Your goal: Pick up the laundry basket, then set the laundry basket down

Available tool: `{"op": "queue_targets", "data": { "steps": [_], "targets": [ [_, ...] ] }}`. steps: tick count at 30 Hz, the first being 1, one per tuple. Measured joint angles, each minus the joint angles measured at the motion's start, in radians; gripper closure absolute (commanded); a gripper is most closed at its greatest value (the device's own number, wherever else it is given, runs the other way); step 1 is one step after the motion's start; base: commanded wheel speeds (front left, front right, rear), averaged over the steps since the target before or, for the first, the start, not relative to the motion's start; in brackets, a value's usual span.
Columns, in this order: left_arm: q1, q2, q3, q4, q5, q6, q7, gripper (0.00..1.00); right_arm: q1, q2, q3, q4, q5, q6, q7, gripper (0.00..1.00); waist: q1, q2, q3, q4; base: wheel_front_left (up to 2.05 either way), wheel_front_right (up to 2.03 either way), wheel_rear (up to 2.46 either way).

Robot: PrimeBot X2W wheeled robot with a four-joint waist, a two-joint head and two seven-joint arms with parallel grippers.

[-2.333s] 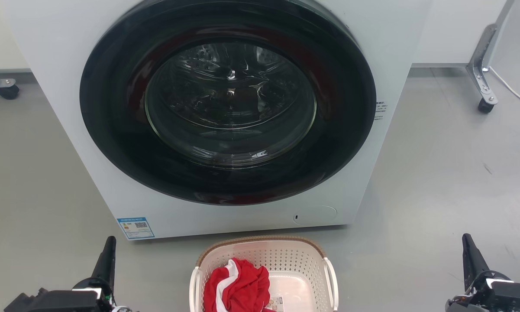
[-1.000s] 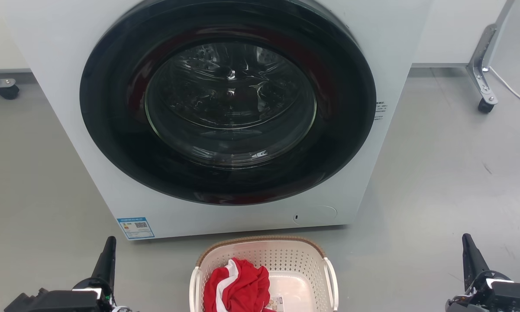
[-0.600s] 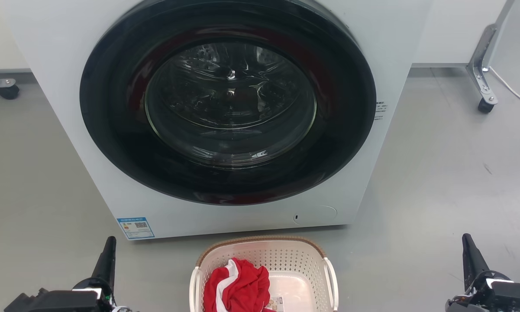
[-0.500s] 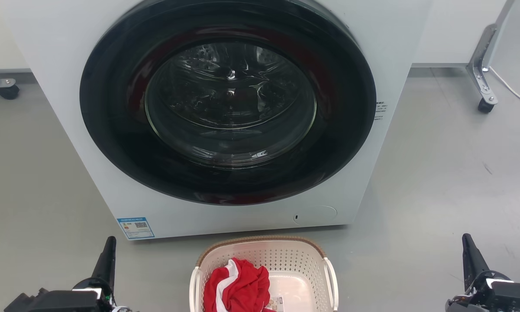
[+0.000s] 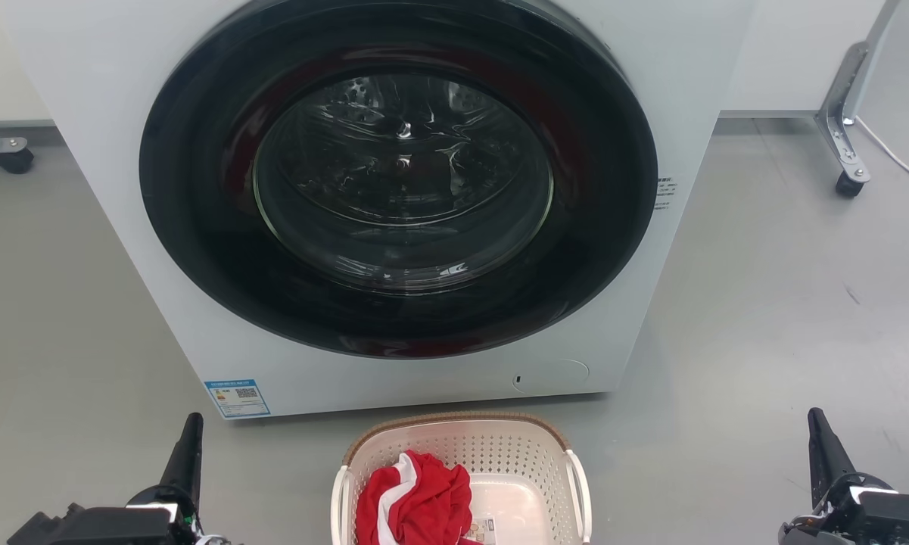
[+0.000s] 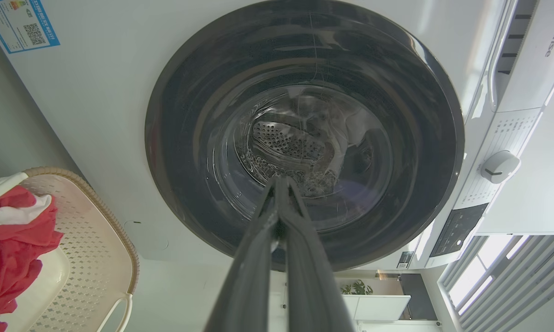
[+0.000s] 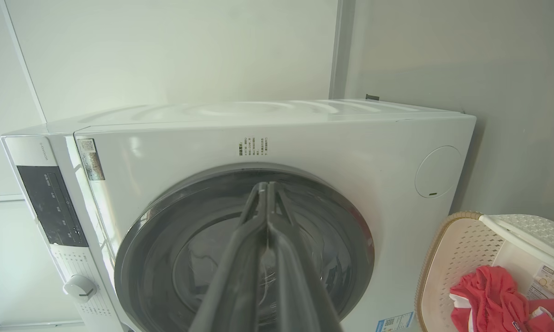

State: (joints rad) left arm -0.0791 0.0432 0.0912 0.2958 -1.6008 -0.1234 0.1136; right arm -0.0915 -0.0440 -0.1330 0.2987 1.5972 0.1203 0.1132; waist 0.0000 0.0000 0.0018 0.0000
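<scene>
The laundry basket [image 5: 492, 446] stands on the grey floor just in front of the washing machine, at the bottom middle of the head view. It is cream with perforated sides, a brown woven-look rim and white side handles, and a red and white garment [image 5: 412, 503] lies in its left half. My left gripper [image 5: 189, 443] is shut at the lower left, well left of the basket. Well to the basket's right, my right gripper [image 5: 817, 439] is shut too. Both hold nothing. The basket also shows at the left wrist view's left edge [image 6: 97, 240] and the right wrist view's lower right [image 7: 461, 249].
A white front-loading washing machine [image 5: 106, 151] with a closed dark round door [image 5: 401, 174] rises close behind the basket. A caster leg [image 5: 844, 144] of a frame stands at the far right, another caster [image 5: 11, 155] at the far left. Grey floor lies on both sides.
</scene>
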Motion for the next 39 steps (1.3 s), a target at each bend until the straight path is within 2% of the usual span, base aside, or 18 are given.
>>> {"op": "queue_targets", "data": {
  "steps": [39],
  "targets": [
    [0.000, 0.000, 0.000, 0.000, 0.000, 0.000, 0.000, 1.00, 0.000, 0.000, 0.000, -0.001, 0.000, 0.000, 0.000, 1.00, 0.0000, 0.0000, 0.000, 0.000, 0.00, 0.00, 0.00]
  ]
}}
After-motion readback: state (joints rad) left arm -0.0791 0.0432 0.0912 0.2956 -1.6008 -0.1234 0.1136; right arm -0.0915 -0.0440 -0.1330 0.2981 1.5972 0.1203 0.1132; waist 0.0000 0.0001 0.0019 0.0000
